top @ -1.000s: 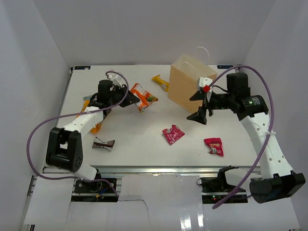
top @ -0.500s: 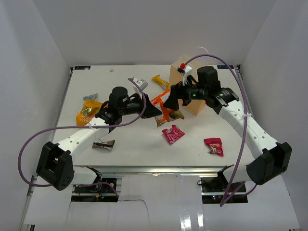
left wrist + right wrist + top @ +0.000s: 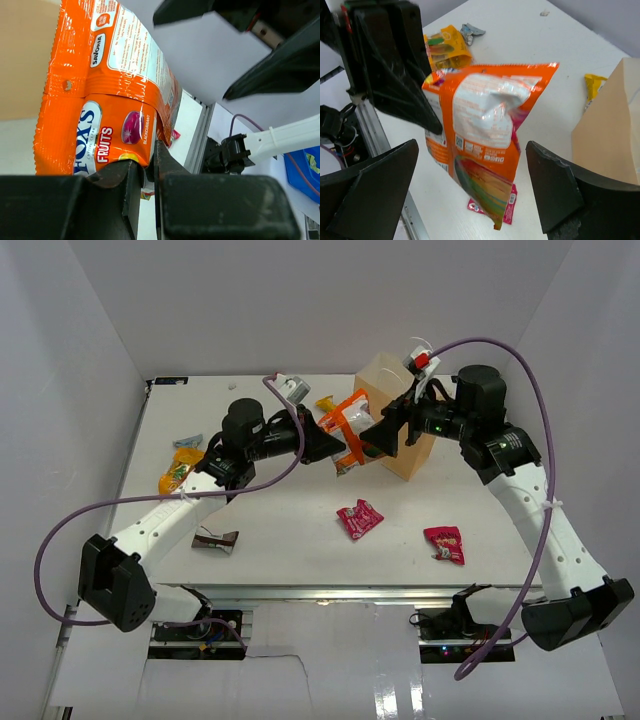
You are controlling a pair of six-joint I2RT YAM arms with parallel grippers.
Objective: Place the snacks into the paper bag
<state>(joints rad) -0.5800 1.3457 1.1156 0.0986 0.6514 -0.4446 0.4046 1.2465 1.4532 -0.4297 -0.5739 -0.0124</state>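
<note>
Snacks are starting to move toward the bag, and one of them is in the air right now. The left gripper (image 3: 145, 170) is pinching the lower edge of an orange fruit-candy packet (image 3: 115, 100), its fingers pressed tight on the foil. The packet is hanging upright above the table, just beside the near-left face of the paper bag (image 3: 378, 380).

The right gripper (image 3: 472, 147) is facing it with jaws spread wide, one finger on each side of the packet and touching nothing.

A second ago the left arm was working over the left half of the table while the right gripper was waiting beside the bag. Half a second ago the two were meeting low, in front of the bag. Now the packet is riding higher and closer to the bag's upper edge.

That is looking like either a handover or a lift toward the opening. From above I cannot tell whether the mouth of the bag is standing open.

The packet is not yet over the bag. Two red-pink packets (image 3: 359, 519) (image 3: 444, 543), a brown-and-white one (image 3: 214, 539) and a yellow-orange one (image 3: 178, 470) are lying on the table, waiting their turn.
</note>
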